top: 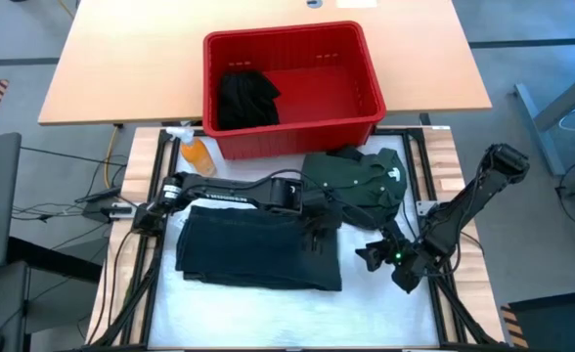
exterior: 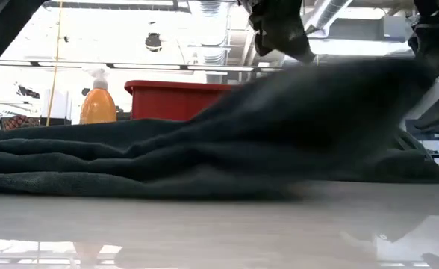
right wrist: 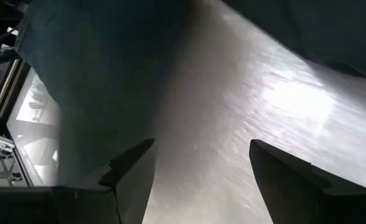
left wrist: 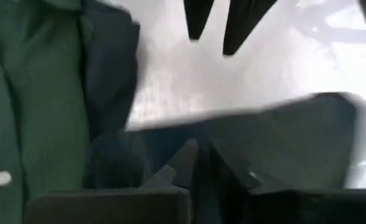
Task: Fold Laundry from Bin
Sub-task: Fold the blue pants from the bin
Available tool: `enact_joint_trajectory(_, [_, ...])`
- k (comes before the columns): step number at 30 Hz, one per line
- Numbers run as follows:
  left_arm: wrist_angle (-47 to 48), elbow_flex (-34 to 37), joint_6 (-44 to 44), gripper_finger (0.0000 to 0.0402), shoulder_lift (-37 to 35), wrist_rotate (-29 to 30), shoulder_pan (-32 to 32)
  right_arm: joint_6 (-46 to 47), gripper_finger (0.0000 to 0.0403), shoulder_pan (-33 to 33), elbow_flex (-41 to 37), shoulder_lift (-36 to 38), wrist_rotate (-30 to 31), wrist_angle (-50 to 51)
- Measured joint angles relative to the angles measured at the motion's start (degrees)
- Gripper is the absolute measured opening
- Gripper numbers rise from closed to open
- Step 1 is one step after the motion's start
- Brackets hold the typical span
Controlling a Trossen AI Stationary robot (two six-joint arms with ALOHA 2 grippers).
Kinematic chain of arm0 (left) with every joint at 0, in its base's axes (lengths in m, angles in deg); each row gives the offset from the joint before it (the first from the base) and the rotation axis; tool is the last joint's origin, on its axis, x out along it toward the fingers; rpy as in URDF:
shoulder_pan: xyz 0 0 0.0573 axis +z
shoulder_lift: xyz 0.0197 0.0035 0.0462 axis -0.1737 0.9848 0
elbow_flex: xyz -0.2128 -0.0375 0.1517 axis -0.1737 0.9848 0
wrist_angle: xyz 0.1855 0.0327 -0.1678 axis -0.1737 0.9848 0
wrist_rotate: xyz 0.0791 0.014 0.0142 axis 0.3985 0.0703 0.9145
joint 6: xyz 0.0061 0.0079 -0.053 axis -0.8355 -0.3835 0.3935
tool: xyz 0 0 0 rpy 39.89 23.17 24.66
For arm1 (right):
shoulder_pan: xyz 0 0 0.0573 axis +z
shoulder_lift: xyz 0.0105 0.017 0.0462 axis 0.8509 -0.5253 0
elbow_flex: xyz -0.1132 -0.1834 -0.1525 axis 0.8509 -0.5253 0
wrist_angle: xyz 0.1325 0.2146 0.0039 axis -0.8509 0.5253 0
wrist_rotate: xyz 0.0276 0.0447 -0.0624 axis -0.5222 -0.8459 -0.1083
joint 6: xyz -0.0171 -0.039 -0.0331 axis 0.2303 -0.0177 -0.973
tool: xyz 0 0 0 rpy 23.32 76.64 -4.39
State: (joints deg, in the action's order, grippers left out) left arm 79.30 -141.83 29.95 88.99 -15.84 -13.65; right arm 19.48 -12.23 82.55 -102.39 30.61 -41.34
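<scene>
A near-black garment [top: 253, 249] lies folded on the white mat [top: 268, 313]; its right part rises off the mat in the low view [exterior: 294, 112]. The dark green button shirt [top: 361, 178] lies crumpled behind it, next to the red bin [top: 297, 135]. A black garment [top: 243, 98] lies in the bin's left half. My left gripper [top: 316, 235] is shut at the near-black garment's right edge. My right gripper [top: 374, 256] hangs open and empty over the mat just right of that edge, as the right wrist view [right wrist: 198, 180] shows. My left gripper pinches the near-black garment at its right edge [left wrist: 258, 155] between its two fingers, coming from above. One layer or several, I cannot tell. That edge is raised off the mat [exterior: 331, 90], and the garment's left part still lies flat on the mat.
An orange spray bottle [top: 198, 154] stands at the mat's far left corner, by the bin. The tan table [top: 121, 68] lies under and beyond the bin. Black frame bars [top: 434, 293] run along the mat's sides. Bare mat lies toward the near edge.
</scene>
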Motion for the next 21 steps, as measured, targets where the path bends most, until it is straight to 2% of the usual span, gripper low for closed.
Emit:
enact_joint_trajectory(7, [-1.6,-0.1,1.7,0.0137,-0.9,4.4,1.4,3.4,0.0286,0.0,0.0,-1.5,-0.2,0.0])
enact_joint_trajectory(11, [4.3,-0.1,4.5,0.0175,-1.8,-0.8,1.5,4.9,0.0286,-0.2,0.0,-3.1,-0.3,-0.8])
enact_joint_trajectory(14, [10.1,0.5,5.4,0.0184,-1.8,-3.9,0.0,5.0,0.0286,-1.5,0.0,-5.5,-0.4,-1.9])
enact_joint_trajectory(17, [10.3,3.8,5.4,0.0183,-1.8,-3.7,-2.3,5.1,0.0286,-2.9,0.0,-8.5,-0.8,-4.7])
enact_joint_trajectory(21, [8.2,8.8,6.7,0.0179,-3.5,-1.1,-5.6,3.3,0.0286,-4.2,-4.3,-11.4,-2.1,-18.3])
